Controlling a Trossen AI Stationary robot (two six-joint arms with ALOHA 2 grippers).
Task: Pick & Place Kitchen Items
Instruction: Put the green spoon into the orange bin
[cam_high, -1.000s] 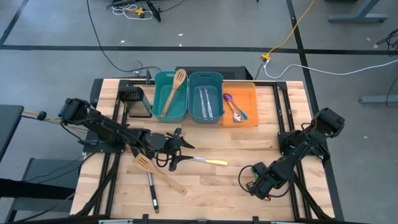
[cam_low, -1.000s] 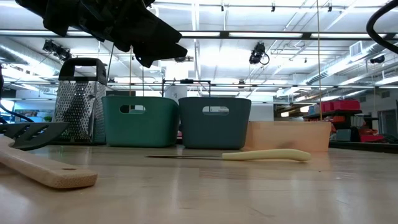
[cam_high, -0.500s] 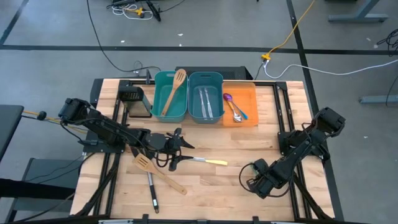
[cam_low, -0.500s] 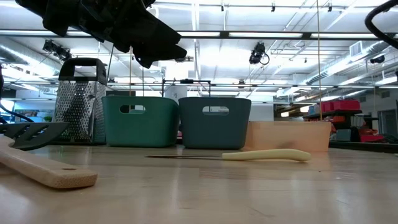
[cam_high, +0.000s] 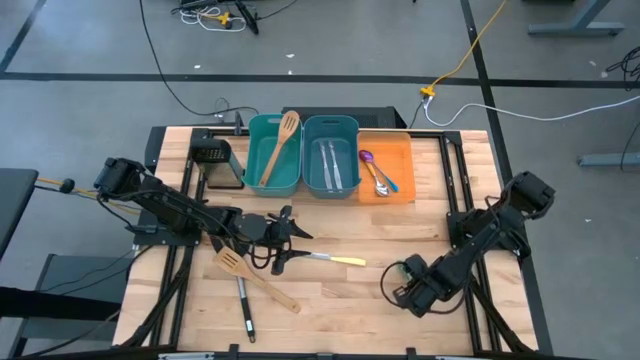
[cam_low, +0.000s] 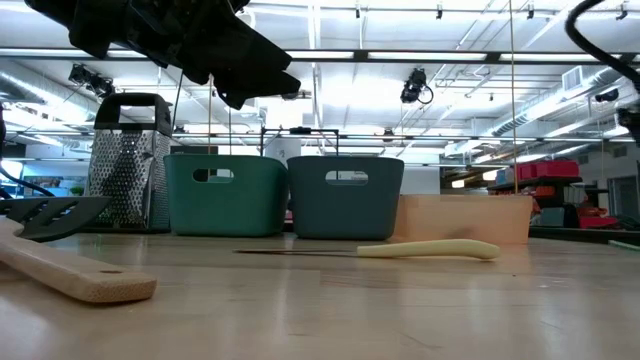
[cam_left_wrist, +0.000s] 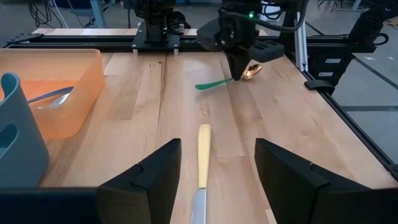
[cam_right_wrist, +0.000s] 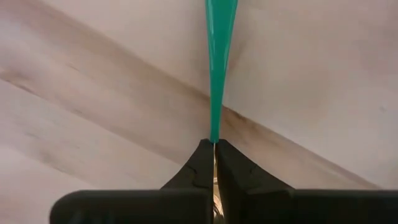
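Note:
My right gripper (cam_high: 411, 286) stands over the table's near right part, pointing down, shut on a small spoon (cam_left_wrist: 219, 81) with a green handle and a shiny bowl. My left gripper (cam_left_wrist: 210, 180) hangs open above the blade of a yellow-handled table knife (cam_high: 336, 260), one finger on each side of it and touching nothing. The knife lies flat on the table (cam_high: 420, 215). A wooden slotted spatula (cam_high: 256, 280) and a black turner (cam_high: 244, 306) lie at the near left. My right gripper pinches the spoon between its two fingers (cam_right_wrist: 200, 165) at the narrow end of the green handle (cam_right_wrist: 214, 132), next to the shiny bowl (cam_left_wrist: 252, 72). The fingers come from above, pointing down, across the spoon. The spoon sticks out roughly level and looks clear of the table.
Along the far edge stand a teal bin (cam_high: 262, 168) holding a wooden spatula (cam_high: 281, 147), a darker teal bin (cam_high: 331, 130) with knives, and an orange bin (cam_high: 398, 155) with spoons. A metal box (cam_high: 214, 160) grater stands left of them. The yellow-handled knife lies between the two grippers.
My right gripper has risen a little with the green-handled spoon, shifted slightly toward the table's left, and turned a bit. The left arm and the knife have kept still.

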